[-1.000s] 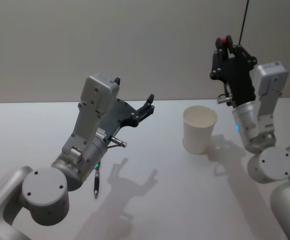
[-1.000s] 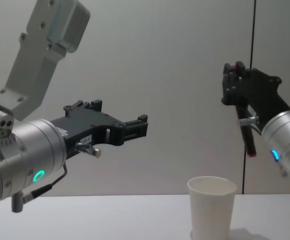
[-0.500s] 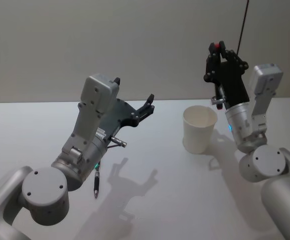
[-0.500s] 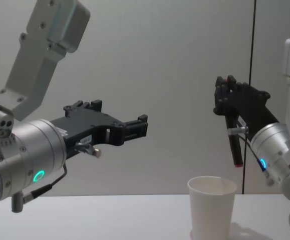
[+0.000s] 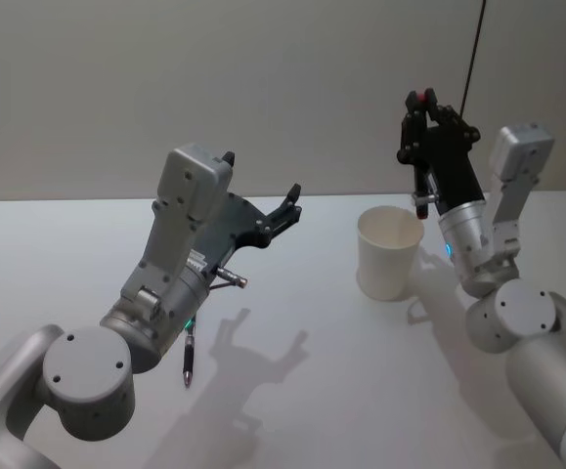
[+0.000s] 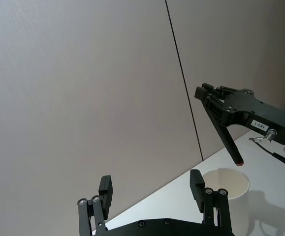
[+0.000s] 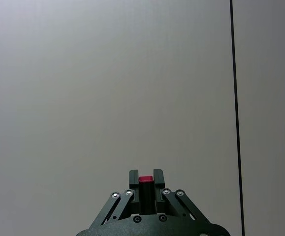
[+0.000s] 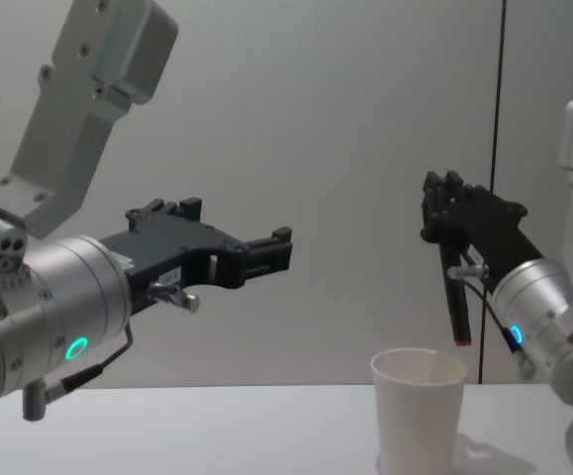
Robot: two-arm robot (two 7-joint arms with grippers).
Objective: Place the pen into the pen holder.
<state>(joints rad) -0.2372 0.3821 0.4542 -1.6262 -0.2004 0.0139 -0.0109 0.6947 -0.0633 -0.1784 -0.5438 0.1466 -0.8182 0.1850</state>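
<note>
White pen holder (image 8: 417, 416), right fingers (image 7: 134, 184) clamping pen (image 8: 456, 307) above it, left fingers (image 6: 197, 184) apart.

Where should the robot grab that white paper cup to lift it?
Probably the wall just under the rolled rim, from the side, across opposite flanks. The cup stands upright and widens upward, so it would wedge, not slip. From above, the pen in the right gripper hangs over its rim. The raised left gripper is open.
</note>
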